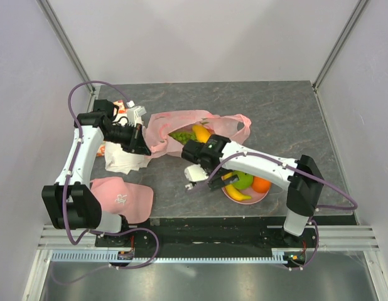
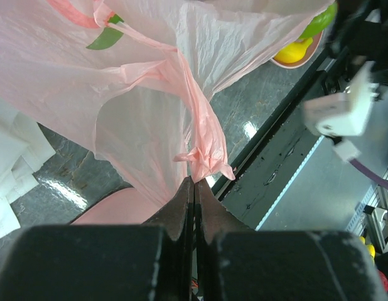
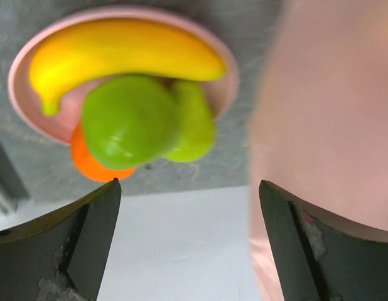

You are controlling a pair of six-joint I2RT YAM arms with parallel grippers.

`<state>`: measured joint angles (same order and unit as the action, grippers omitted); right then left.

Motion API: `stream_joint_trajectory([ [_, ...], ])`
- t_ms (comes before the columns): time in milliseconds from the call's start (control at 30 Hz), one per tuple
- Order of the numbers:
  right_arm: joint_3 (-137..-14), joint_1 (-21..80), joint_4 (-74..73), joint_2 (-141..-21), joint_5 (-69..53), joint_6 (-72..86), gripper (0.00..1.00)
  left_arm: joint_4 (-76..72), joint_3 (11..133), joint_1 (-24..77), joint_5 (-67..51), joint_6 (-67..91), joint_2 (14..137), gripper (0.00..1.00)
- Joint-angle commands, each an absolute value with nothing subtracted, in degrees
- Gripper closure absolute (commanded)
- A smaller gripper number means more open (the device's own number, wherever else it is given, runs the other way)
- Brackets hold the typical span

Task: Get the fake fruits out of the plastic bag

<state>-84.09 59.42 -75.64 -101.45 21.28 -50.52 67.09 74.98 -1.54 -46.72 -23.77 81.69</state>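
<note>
Surface: dark grey, marble-patterned desk [image 1: 288, 119] inside a white-walled enclosure, with metal posts at the far corners. Both arm bases sit on a rail along the near edge.

Near left: a pink cap [image 1: 122, 197] with a logo lies flat by the left base.

Near right: a round pink plate [image 1: 230, 195] carries a banana [image 1: 238, 194], a green apple [image 1: 243, 180] and an orange [image 1: 261, 184]. The right wrist view shows a second green fruit [image 3: 195, 119] pressed against the apple.

Right end effector [image 1: 195, 177]: jaws spread wide, nothing between them, no contact visible. It hangs just left of the plate, between the plate and the plastic bag [image 1: 162, 133]. In its wrist view the plated fruits sit ahead and to the left, and the bag is a blurred pink mass on the right.

Left end effector [image 2: 194, 182]: jaws pressed fully together, with a twisted strip of the bag's pink film pinched at the tips. The film fans out from that pinch. A white crumpled sheet [image 1: 122, 162] lies on the desk under this arm.

Bag: mid-desk, beyond the right end effector and to the right of the left one, with its mouth gaping upward. Inside it are a yellow-orange mango [image 1: 201, 133] and a bunch of green grapes. Both lie just beyond the right wrist.
</note>
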Motion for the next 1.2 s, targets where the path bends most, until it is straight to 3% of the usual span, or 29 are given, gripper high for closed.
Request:
stream_joint_trajectory([
  [0,-95.6,58.72,-77.7,-100.46,19.08,-48.78,0.02,65.83,76.99,-1.49,-48.78,-22.15,80.24,0.98],
  [233,-94.23,49.14,-80.33,-101.6,5.99,-42.62,0.03,65.83,77.52,-1.41,-48.34,-22.06,80.95,0.98],
  [267,-93.44,48.26,-80.42,-100.73,3.45,-43.32,0.23,65.92,77.69,-1.49,-48.25,-22.06,80.86,0.98],
  [367,-90.01,46.58,-80.51,-96.35,-4.35,-48.06,0.64,66.0,77.87,-1.49,-48.16,-21.97,81.21,0.98],
  [500,-79.12,46.76,-77.44,-88.69,-11.59,-54.05,0.89,66.09,77.78,-1.41,-48.08,-22.06,81.65,0.98],
  [733,-63.82,47.2,-66.2,-77.71,-7.83,-60.28,0.98,66.36,78.13,-1.49,-47.55,-22.24,82.26,0.98],
  [867,-55.04,47.2,-58.64,-70.68,-6.16,-62.49,0.99,66.36,78.4,-1.49,-47.46,-21.89,83.05,0.98],
  [1167,-47.56,47.98,-47.73,-68.82,-4.66,-64.16,0.99,66.36,78.84,-1.49,-47.81,-20.74,83.67,0.98],
])
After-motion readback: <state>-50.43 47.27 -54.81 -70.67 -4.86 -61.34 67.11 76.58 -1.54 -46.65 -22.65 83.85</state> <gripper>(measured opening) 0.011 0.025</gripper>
